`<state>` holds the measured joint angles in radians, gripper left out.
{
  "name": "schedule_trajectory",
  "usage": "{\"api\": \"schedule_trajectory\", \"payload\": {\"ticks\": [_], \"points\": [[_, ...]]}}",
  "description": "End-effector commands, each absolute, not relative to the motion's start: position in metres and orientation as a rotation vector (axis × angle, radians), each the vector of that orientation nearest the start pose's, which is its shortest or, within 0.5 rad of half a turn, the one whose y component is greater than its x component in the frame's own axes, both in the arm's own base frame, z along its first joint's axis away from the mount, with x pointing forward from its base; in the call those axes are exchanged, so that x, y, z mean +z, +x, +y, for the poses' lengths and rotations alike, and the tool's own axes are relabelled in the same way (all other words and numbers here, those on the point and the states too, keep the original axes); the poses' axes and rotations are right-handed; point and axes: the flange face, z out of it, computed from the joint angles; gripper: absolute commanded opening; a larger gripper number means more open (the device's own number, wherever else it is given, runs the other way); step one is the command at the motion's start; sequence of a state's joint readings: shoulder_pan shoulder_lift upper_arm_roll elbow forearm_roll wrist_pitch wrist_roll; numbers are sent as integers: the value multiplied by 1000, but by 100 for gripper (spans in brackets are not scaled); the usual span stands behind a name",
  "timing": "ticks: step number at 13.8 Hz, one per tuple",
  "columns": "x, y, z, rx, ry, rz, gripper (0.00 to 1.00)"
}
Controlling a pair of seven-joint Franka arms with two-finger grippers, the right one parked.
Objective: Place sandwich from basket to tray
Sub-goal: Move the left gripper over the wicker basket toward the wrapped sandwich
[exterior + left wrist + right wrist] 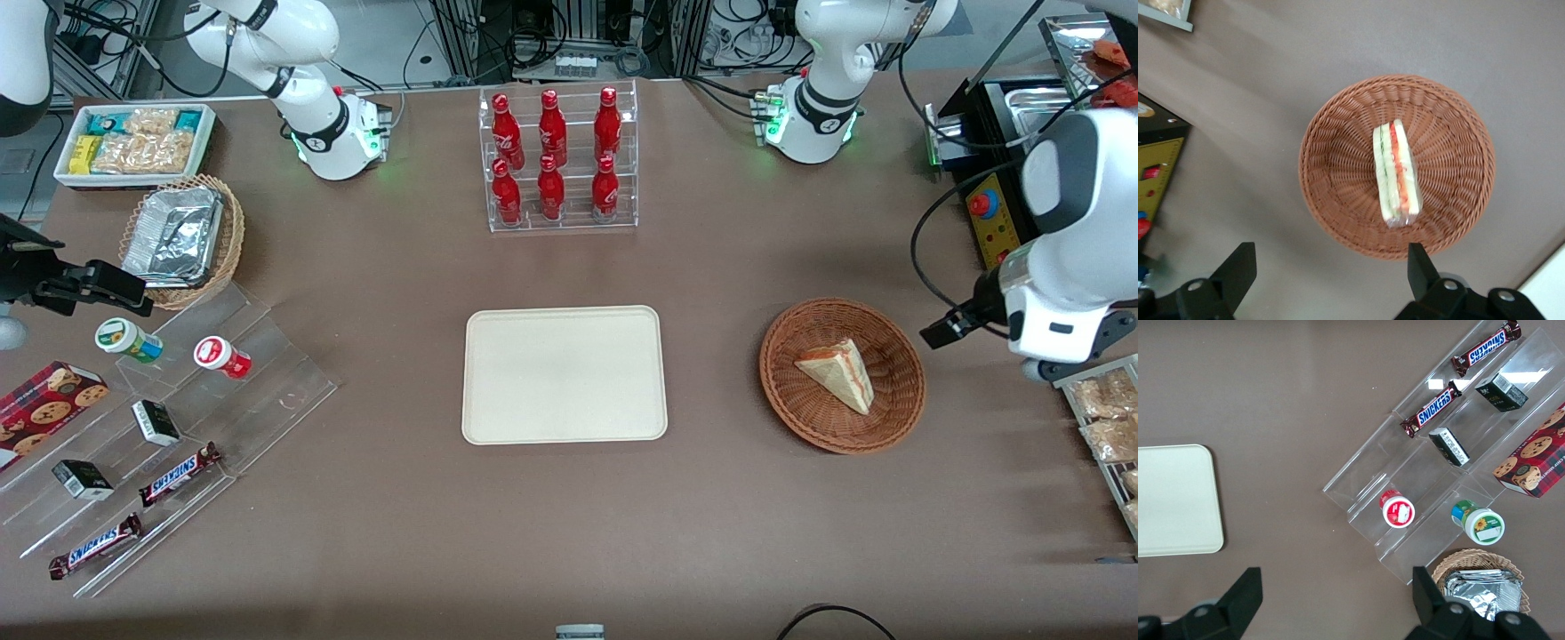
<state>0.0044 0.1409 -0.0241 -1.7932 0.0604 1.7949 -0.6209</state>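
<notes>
Gripper (1328,270) hovers spread above basketed sandwich (1397,173).

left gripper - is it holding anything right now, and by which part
Nothing is held. The left gripper hangs open above the basket, fingers spread, and the sandwich lies untouched inside it.
</notes>
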Motion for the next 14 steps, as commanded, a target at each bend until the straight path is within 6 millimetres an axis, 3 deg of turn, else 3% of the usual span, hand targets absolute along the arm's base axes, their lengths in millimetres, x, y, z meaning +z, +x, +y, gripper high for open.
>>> {"api": "schedule_trajectory", "payload": {"ticks": [1, 4, 7, 14], "points": [[435, 585, -10, 103, -2888, -995, 100], [403, 586, -26, 46, -2867, -1108, 100], [370, 587, -48, 29, -2875, -1109, 100], [324, 558, -60, 11, -2895, -1061, 100]]}}
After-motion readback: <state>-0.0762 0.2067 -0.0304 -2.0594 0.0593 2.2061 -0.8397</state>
